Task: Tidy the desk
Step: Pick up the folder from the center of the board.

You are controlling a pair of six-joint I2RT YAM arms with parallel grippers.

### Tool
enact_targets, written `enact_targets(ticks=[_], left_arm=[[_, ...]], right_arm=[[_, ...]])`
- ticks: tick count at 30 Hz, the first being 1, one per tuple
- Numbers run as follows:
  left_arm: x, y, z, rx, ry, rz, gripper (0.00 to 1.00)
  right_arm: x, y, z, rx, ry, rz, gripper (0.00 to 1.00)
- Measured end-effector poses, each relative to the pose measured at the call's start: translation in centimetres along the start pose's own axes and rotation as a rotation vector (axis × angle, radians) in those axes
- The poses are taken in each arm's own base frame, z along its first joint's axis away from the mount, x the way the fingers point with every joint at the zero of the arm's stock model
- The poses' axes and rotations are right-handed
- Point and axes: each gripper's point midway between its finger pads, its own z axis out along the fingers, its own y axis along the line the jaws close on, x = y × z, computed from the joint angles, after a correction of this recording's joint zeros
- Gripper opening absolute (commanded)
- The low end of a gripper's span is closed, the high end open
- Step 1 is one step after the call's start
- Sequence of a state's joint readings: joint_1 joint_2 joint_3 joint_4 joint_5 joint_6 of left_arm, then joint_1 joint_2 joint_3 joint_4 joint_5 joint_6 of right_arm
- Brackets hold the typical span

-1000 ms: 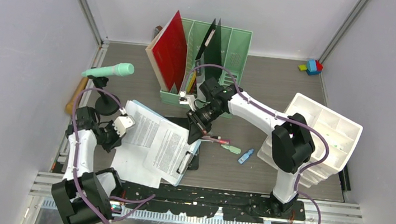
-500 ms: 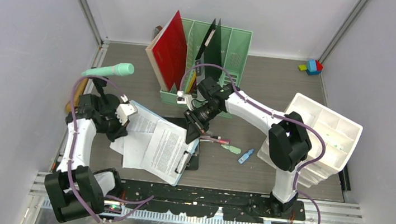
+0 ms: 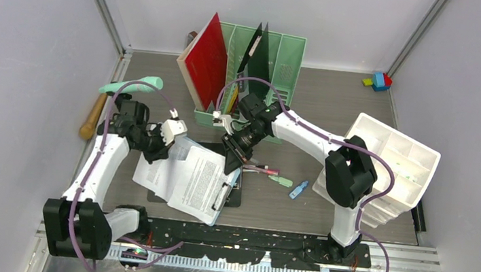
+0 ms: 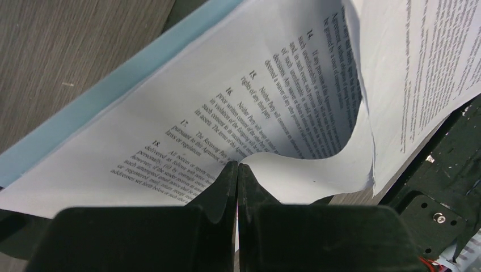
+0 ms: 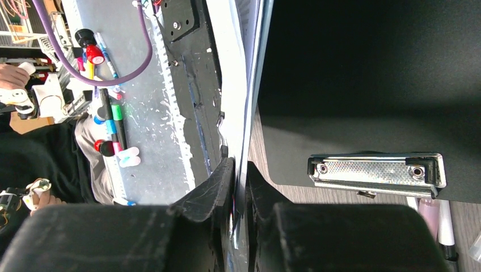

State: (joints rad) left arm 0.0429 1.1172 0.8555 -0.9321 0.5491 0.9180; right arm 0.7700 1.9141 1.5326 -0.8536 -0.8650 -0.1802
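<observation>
Left gripper point(image 4: 238, 167): jaws closed on sheet point(image 4: 295, 102), being dragged right, buckling | right gripper point(image 5: 238, 165): jaws being eased at stack point(image 3: 202, 176) edge, grip unclear | bench point(image 3: 337, 106) being tidied

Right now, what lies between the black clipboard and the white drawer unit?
Top view: a pink pen, a green marker and a blue marker, loose on the desk.

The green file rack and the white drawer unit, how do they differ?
The file rack is mint green; the drawer unit is white. The file rack stands at the back, holding a red folder; the drawer unit sits at the right, its top compartments open. Both rest on the desk.
</observation>
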Motion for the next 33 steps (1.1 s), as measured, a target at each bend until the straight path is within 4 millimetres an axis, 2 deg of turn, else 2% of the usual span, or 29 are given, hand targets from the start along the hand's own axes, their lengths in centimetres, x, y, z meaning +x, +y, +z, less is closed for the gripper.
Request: enact_targets(ticks=[5, 8, 12, 26, 33], left_arm=[[-1.0, -0.1, 0.3, 0.002, 0.032, 0.023, 0.0], [-0.6, 0.3, 0.2, -0.025, 0.061, 0.014, 0.0], [-0.2, 0.9, 0.1, -0.058, 0.085, 0.0, 0.0], [0.3, 1.1, 0.5, -0.091, 0.086, -0.047, 0.0], [0.6, 1.0, 0.7, -0.091, 0.086, -0.062, 0.0]], right_arm=[[0.1, 0.1, 0.2, 0.005, 0.006, -0.005, 0.27], [0.1, 0.1, 0.2, 0.008, 0.008, -0.006, 0.33], [0.1, 0.0, 0.2, 0.01, 0.008, -0.003, 0.36], [-0.5, -1.0, 1.4, 0.009, -0.003, 0.066, 0.39], [-1.7, -0.5, 2.1, -0.028, -0.029, 0.08, 0.33]])
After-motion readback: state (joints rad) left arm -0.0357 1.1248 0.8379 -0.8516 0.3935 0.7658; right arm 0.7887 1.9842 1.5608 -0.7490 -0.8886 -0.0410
